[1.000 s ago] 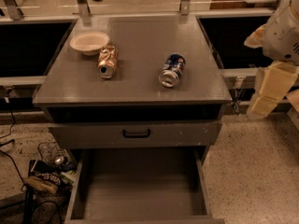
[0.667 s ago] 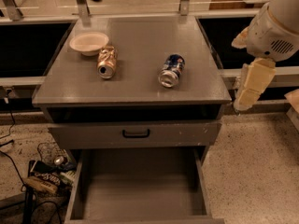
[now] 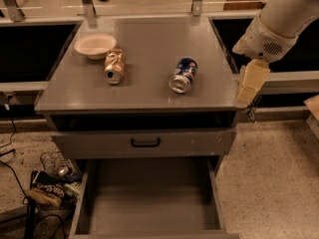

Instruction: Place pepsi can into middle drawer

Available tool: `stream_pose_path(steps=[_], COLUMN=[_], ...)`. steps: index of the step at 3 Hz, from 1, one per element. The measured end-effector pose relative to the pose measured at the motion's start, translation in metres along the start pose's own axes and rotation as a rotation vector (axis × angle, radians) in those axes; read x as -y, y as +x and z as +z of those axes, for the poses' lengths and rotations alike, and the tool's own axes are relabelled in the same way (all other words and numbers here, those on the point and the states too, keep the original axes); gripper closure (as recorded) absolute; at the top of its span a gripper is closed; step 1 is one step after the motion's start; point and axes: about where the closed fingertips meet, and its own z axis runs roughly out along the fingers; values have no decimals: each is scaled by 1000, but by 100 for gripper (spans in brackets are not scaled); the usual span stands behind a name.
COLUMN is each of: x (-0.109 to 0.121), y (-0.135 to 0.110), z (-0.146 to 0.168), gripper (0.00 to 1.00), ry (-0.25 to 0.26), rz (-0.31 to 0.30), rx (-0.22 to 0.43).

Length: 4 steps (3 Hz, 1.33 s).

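Observation:
The pepsi can (image 3: 182, 75) is blue with silver ends and lies on its side on the grey cabinet top (image 3: 149, 39), right of centre, its open end toward me. My gripper (image 3: 250, 83) hangs from the white arm at the cabinet's right edge, to the right of the can and apart from it, holding nothing. The middle drawer (image 3: 149, 198) is a wide grey tray pulled out low at the front, with a bare flat floor.
A dented gold-orange can (image 3: 114, 66) lies left of the pepsi can, with a white bowl (image 3: 95, 46) behind it. A shut drawer front with a black handle (image 3: 145, 142) sits above the open tray. Cables and clutter (image 3: 47, 183) lie on the floor at the left.
The arm and gripper have moved left, from beside the cabinet to over its right edge, closer to the pepsi can. The cans, the bowl and the drawer have not moved.

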Motion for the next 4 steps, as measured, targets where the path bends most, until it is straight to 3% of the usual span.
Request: stream_pose_path(steps=[1, 3, 4], x=[11, 40, 40], y=[-9, -72, -72], z=[1, 12, 12], gripper=[0, 0, 0], ry=[13, -4, -4], rz=[5, -82, -82], rx=[25, 69, 69])
